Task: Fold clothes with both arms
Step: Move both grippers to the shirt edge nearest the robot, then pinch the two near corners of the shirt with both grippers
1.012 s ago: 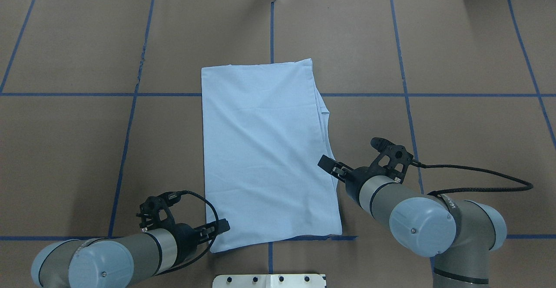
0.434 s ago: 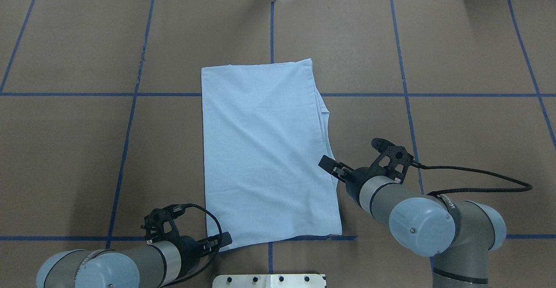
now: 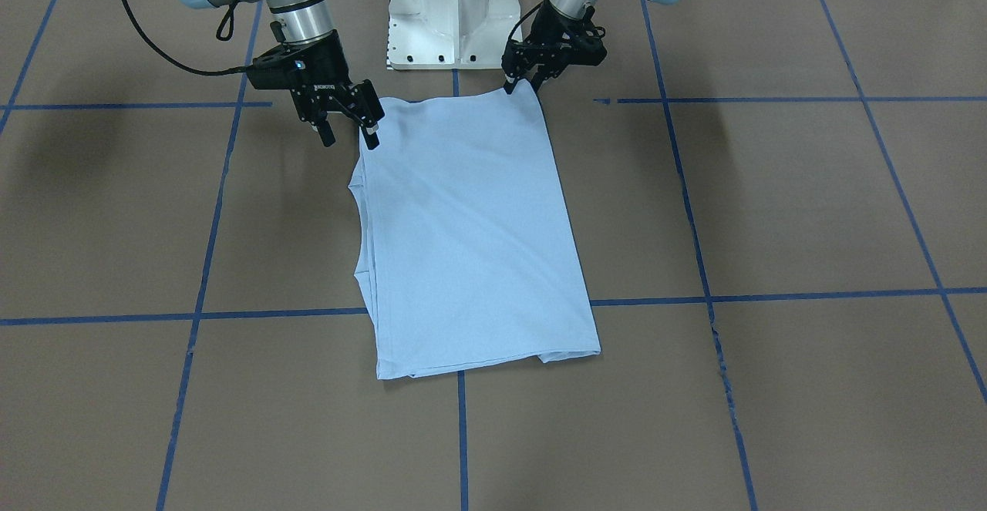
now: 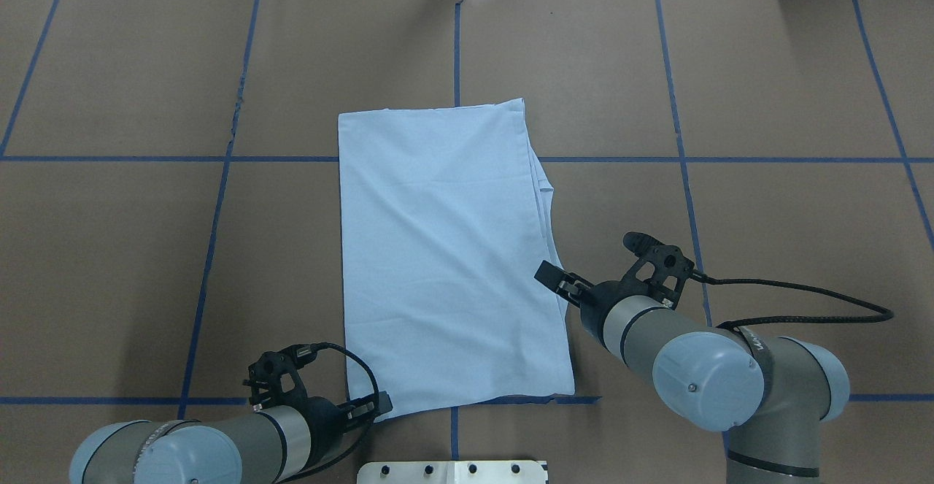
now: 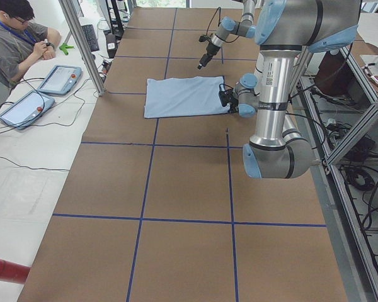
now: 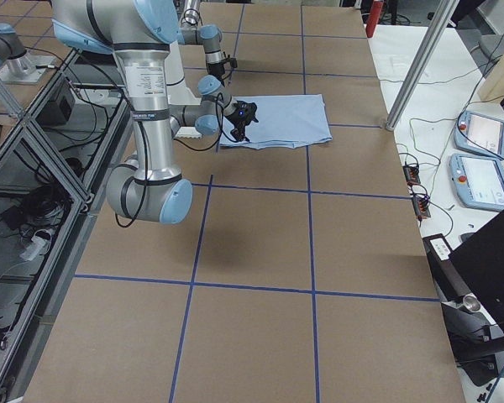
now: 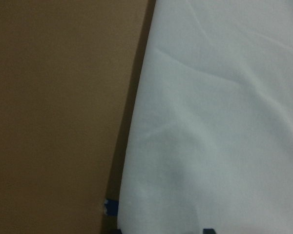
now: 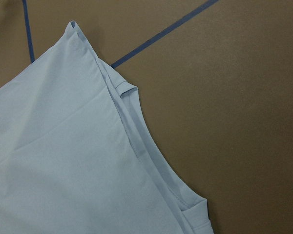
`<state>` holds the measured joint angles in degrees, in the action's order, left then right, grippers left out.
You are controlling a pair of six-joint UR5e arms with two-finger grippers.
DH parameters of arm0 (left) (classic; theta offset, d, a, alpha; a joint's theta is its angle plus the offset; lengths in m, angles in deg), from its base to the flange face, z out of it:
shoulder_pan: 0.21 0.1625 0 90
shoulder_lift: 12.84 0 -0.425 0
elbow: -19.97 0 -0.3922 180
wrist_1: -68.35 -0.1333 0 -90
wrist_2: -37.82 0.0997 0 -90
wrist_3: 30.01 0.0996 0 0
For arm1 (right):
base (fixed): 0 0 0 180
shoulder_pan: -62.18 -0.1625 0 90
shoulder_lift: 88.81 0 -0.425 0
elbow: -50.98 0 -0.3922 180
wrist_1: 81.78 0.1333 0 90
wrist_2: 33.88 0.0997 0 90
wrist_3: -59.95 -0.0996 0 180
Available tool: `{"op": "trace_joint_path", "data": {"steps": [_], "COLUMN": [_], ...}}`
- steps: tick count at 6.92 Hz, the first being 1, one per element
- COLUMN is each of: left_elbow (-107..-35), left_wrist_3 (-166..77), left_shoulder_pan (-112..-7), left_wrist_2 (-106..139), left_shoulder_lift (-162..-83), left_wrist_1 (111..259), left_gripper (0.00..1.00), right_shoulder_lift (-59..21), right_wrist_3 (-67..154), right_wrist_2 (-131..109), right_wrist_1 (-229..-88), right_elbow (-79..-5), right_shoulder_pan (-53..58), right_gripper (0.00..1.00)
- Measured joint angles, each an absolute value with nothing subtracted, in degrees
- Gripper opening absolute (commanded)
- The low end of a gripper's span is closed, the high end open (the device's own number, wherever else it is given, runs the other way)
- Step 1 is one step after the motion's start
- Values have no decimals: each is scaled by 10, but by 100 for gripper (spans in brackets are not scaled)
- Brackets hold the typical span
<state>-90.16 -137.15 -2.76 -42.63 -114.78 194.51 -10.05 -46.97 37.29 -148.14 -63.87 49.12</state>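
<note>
This is a robotics lab. Two jointed robot arms [image 5: 271,94] rise from a white pedestal [image 3: 453,10] at one long edge of a table [image 4: 109,68], which is covered in brown paper and marked into squares with blue tape [image 4: 730,159]. Across it, a person [image 5: 12,44] sits at a white bench beside two touchscreen pendants [image 5: 60,78]. Aluminium framing [image 5: 82,44] and loose cables [image 5: 362,179] stand around.

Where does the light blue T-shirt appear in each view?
Front-facing: T-shirt centre, toward the robot.
Overhead: T-shirt centre.
Exterior left: T-shirt upper middle.
Exterior right: T-shirt upper middle.
Left wrist: T-shirt fills right half.
Right wrist: T-shirt lower left.
Shared landmark: blue tape lines crossing beneath it.
</note>
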Motion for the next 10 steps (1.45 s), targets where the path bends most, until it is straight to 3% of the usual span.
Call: {"op": "trace_joint_path", "data": {"steps": [3,7,10], "left_elbow": [-904,-907,-907], "left_wrist_3": [-1374,-1374,-1374], "left_shoulder_pan": [-28,-28,-28], "left_wrist_2": [-418,-412,-412], "left_shoulder_lift": [-1148,-1150,-1151], "left_wrist_1": [1945,1945,1945], "left_gripper": [0,0,0], "right_shoulder_lift": [-104,-166,-175], "right_wrist_3": [-522,-677,-702], "right_wrist_2": [363,356,355], "right_wrist_1": [-1487,-1671,-1694], "right_elbow": [-636,-647,-622], "right_shoulder_pan": [508,591,619], "right_gripper": [92,90,88]}}
